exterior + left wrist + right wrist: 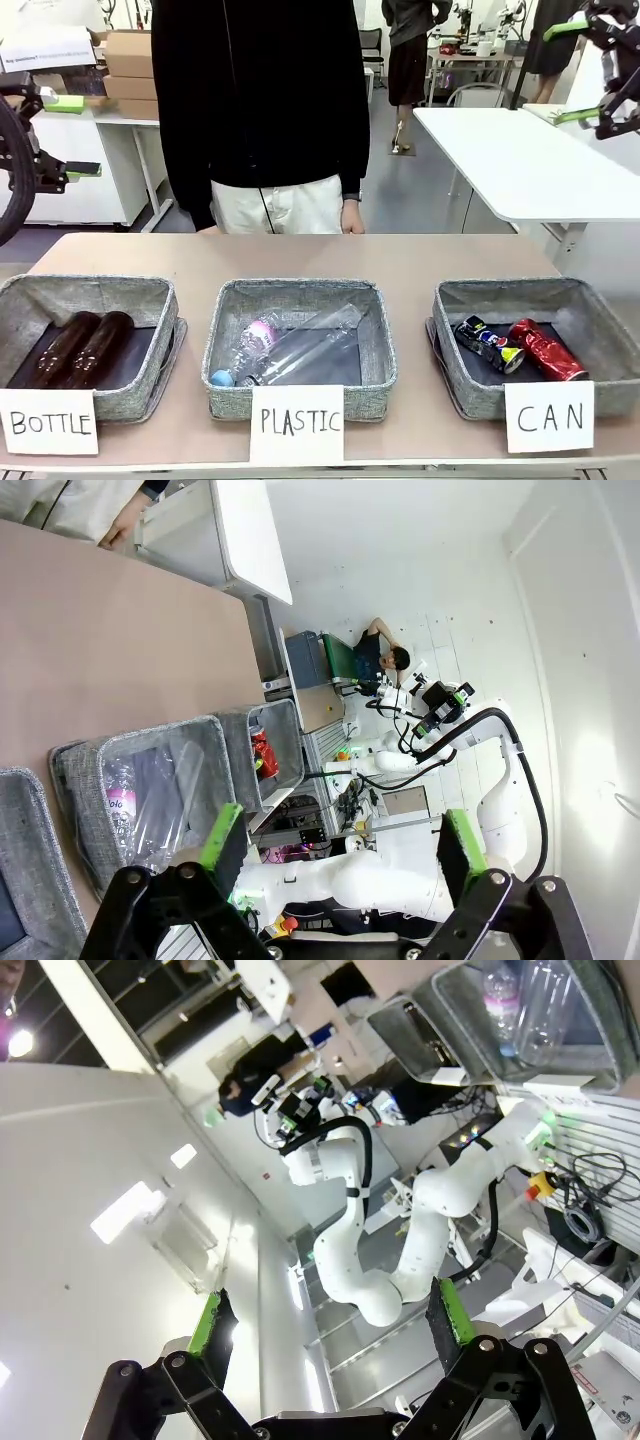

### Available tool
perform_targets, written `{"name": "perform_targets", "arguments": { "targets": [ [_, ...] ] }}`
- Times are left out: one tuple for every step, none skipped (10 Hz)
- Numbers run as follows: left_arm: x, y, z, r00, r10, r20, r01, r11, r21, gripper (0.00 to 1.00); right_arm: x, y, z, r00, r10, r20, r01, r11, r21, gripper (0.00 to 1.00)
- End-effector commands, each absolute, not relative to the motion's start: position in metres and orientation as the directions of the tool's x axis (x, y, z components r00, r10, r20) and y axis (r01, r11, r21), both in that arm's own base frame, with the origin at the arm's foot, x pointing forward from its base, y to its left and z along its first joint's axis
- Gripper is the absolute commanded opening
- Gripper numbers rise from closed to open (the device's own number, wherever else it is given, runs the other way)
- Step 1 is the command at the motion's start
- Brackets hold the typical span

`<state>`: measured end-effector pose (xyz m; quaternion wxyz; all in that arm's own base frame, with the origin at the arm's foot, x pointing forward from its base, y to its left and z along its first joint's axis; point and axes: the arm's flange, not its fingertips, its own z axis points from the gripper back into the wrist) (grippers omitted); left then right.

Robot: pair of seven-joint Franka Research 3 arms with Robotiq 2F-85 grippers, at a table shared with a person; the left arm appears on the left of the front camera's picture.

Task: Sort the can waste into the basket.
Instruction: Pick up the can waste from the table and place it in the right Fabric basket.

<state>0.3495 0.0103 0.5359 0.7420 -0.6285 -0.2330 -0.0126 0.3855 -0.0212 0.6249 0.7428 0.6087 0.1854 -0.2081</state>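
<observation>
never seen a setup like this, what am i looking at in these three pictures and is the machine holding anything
Two robot arms share a table with a person. The front view looks across the table from the robot's side. The other two come from cameras on the arms' wrists. Three baskets hold sorted waste: brown bottles, clear plastic bottles, and the red can and dark can in the CAN basket. The left pincer and right pincer are raised, open and empty.

place: robotics lab, pretty obviously
giveaway: white robot arms [350,1230] on stands, out past the right fingers [212,1322]
also: white work tables [520,160], stacked cardboard boxes [130,70]
setup: labelled sorting baskets [300,340] on a tan table [300,255]
</observation>
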Motion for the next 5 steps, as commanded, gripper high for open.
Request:
{"name": "perform_targets", "arguments": {
  "targets": [
    [0.3497,0.0134,0.5394,0.899,0.262,0.350,0.303,0.203,-0.931,1.00,0.3867,-0.0248,0.6270,0.854,-0.073,-0.515,0.519,0.189,0.834,1.00],
    [0.3497,0.0134,0.5394,0.899,0.262,0.350,0.303,0.203,-0.931,1.00,0.3867,-0.0248,0.6270,0.854,-0.073,-0.515,0.519,0.189,0.834,1.00],
    [0.3497,0.0134,0.5394,0.899,0.262,0.350,0.303,0.203,-0.931,1.00,0.3867,-0.0248,0.6270,0.854,-0.073,-0.515,0.519,0.189,0.834,1.00],
    [0.3497,0.0134,0.5394,0.899,0.262,0.350,0.303,0.203,-0.931,1.00,0.3867,-0.0248,0.6270,0.854,-0.073,-0.515,0.519,0.189,0.834,1.00],
    [0.3497,0.0134,0.5394,0.899,0.262,0.350,0.303,0.203,-0.931,1.00,0.3867,-0.0248,0.6270,0.854,-0.073,-0.515,0.519,0.189,0.834,1.00]
  ]
}}
